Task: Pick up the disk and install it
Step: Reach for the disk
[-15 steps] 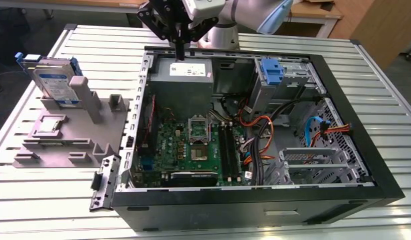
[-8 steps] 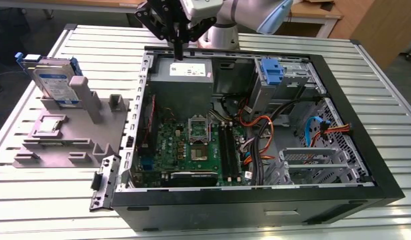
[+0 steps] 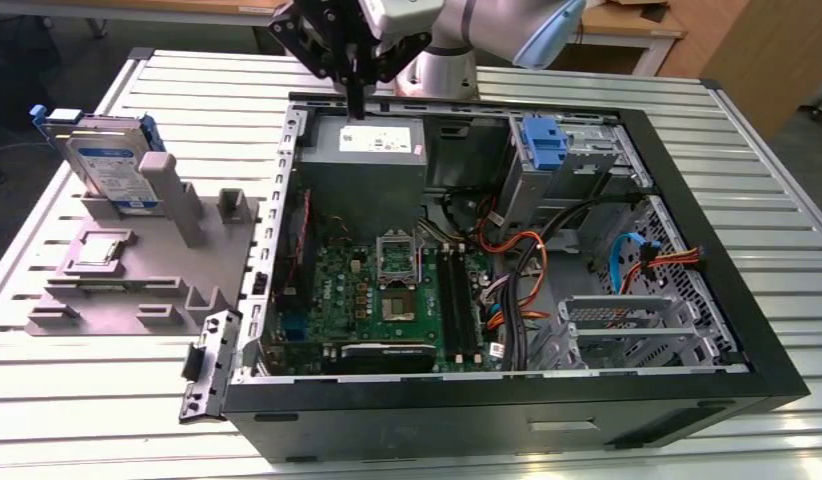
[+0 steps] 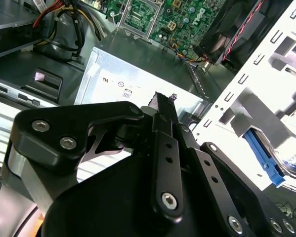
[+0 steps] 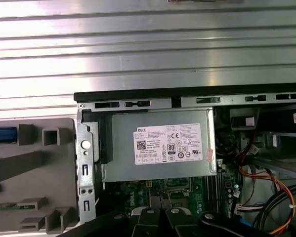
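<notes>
One disk stands upright in the grey fixture at the exterior view's left — well apart from the gripper, which hangs over the power supply of the open computer case, jaws pressed together, holding nothing.

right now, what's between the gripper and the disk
In the exterior view: the computer case's metal wall, a strip of slatted table, then the grey fixture's tall post beside the disk. The gripper hangs over the power supply.
</notes>
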Robot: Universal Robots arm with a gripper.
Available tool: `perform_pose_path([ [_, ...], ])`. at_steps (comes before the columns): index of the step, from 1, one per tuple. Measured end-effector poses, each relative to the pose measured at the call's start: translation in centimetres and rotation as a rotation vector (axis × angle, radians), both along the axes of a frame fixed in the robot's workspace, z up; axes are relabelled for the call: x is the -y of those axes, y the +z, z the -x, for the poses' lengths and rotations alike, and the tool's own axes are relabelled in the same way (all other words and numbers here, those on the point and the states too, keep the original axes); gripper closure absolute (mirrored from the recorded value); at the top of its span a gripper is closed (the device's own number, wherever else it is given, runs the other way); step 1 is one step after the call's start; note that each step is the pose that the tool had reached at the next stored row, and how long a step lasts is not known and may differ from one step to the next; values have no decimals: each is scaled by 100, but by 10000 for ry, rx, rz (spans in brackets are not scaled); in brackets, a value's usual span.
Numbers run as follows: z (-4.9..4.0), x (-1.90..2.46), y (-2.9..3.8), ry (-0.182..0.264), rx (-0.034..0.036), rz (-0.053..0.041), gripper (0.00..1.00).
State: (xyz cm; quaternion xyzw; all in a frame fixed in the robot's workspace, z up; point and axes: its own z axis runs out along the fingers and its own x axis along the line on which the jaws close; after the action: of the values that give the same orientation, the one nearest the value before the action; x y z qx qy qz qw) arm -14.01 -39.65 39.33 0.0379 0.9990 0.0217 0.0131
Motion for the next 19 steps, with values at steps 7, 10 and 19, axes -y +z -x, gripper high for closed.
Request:
perform_pose_path([
  [7, 17, -33, 0, 0, 1, 0, 90],
  [10, 40, -37, 0, -1, 0, 0, 90],
  [19, 58, -37, 0, -1, 0, 0, 90],
])
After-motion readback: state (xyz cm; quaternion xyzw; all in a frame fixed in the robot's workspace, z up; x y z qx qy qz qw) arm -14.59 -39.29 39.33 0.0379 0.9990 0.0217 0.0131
